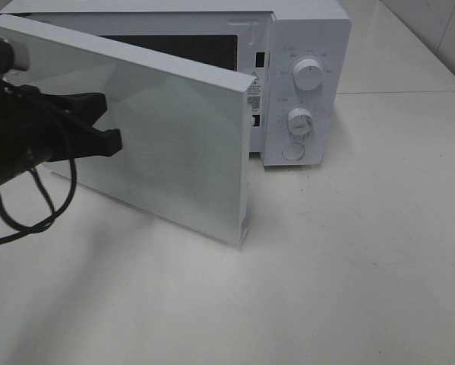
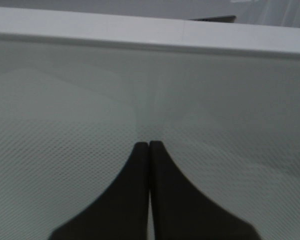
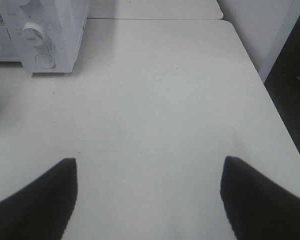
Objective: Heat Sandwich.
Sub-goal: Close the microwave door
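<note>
The left tool [image 2: 148,146], shut, touches the half-open door [image 1: 174,160] just ahead, the right tool [image 3: 148,192] gapes wide, empty, above the tabletop [image 3: 155,100], and the sandwich shows nowhere, and being probably soft, light and crushable, wants a gentle hold by its crusts.

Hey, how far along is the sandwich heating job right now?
Done: the microwave door stands partly open. No sandwich shows; the inside is hidden. In hand: the shut left gripper is at the door's outer face. The right gripper hangs open over the table. Likely left: shutting the door and turning a dial.
</note>
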Robot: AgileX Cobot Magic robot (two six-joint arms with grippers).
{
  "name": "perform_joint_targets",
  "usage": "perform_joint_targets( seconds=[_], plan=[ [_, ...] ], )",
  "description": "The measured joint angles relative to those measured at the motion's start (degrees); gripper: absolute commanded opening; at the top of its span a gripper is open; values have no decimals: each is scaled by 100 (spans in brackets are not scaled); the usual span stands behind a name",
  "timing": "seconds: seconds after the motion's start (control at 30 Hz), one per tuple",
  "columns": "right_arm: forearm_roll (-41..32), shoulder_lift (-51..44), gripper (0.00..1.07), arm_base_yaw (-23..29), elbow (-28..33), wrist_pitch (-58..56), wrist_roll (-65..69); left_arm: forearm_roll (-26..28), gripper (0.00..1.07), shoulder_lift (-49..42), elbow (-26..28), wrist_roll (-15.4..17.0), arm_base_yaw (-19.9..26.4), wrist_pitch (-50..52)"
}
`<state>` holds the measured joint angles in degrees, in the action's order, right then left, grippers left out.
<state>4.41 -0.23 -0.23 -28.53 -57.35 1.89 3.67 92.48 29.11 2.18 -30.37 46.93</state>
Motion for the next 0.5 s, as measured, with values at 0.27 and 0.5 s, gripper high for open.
perform_joint_targets(
  seconds=[0.27, 0.5],
  plan=[
    [0, 0, 76, 0, 0, 0, 0, 814, 0, 642, 848, -407, -699, 6],
    [0, 0, 76, 0, 0, 0, 0, 1232, 0, 1272, 1799, -699, -1089, -6]
  ],
)
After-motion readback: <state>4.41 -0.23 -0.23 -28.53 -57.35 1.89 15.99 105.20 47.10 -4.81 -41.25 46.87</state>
